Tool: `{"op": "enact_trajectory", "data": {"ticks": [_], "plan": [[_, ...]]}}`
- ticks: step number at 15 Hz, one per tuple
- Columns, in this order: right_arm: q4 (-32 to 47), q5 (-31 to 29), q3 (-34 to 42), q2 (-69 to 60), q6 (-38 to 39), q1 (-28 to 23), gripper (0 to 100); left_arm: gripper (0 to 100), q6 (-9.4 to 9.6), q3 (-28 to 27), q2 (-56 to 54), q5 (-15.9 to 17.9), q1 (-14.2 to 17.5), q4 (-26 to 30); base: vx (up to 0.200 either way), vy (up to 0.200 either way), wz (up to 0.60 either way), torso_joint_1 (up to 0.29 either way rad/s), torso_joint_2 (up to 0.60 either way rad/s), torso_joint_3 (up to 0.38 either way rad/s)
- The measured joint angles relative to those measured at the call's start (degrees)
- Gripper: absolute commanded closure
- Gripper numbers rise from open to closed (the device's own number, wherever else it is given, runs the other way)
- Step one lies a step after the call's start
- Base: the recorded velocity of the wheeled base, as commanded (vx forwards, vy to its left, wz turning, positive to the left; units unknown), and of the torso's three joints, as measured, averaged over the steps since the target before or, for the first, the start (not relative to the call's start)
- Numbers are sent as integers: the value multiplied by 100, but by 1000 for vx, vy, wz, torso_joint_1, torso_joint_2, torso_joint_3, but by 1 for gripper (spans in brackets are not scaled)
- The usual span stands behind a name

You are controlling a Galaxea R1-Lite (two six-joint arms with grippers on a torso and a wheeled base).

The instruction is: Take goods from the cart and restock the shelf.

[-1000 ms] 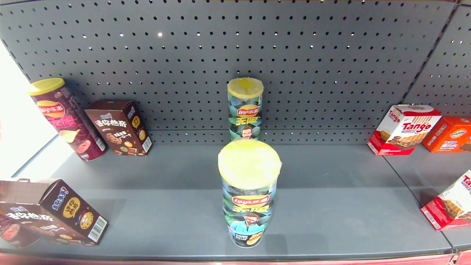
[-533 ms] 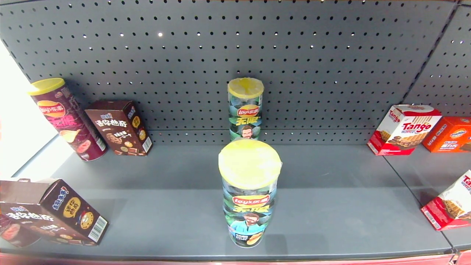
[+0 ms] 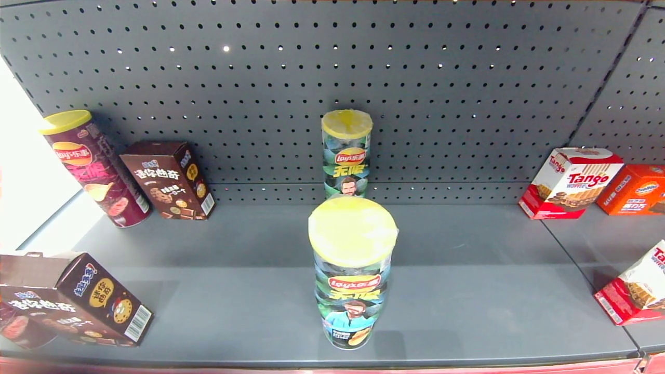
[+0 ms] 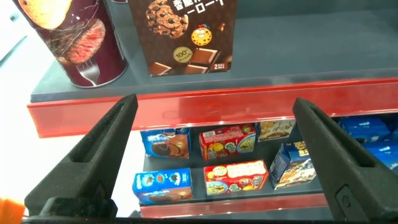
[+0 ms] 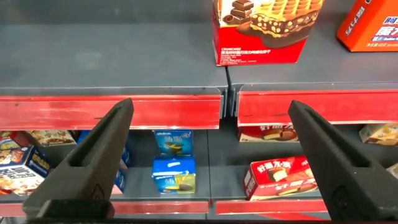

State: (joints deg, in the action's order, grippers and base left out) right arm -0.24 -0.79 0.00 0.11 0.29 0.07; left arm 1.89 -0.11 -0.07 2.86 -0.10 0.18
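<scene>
"Head view pls: where's the stock?" – op

"Two green chip cans w/ yellow lids, both upright, mid-shelf. Front can (image 3: 352, 270) stands near the shelf (image 3: 467, 291) lip. Rear can (image 3: 346, 153) is behind it in line, back by the pegboard (image 3: 467, 104). Looks like a gap btwn them." – tech

"Tools?" – op

"Left tool (image 4: 214, 104) is spread wide w/ nothing in it. Right tool (image 5: 211, 104) is the same: wide, empty. Both sit low, out in front of the red rail (image 4: 186, 115), facing it." – tech

"So what bites us?" – op

"Front can, mainly. It's tall, narrow and close to the lip. My guess: a nudge from an arm bringing the next item tips it, and it'd prob. roll off the front. Putting new stock behind it means reaching past it, so that's the likely cause." – tech

"Anything else?" – op

"L side: maroon can (image 4: 78, 43) and brown box (image 4: 183, 34) stand just back from the rail, so a tool rising too close could clip the rail or shove them. R side, same risk w/ the wafer box (image 5: 261, 31). Wide fingers also mean a bigger sweep. I'd back out before lifting." – tech
</scene>
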Motion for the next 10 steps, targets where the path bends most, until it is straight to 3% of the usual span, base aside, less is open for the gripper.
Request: {"op": "enact_trajectory", "data": {"ticks": [1,3,10], "plan": [[0,0,0,0,-2,0,0,0,0,1,0,0,0,0,0,0,0,0,0,0],[0,1,0,-1,-2,0,0,0,-1,1,0,2,0,0,-200,0,0,2,2,5],[2,0,0,-1,-2,2,0,0,-23,-2,0,-5,0,-2,0,0,0,0,0,0]]}}
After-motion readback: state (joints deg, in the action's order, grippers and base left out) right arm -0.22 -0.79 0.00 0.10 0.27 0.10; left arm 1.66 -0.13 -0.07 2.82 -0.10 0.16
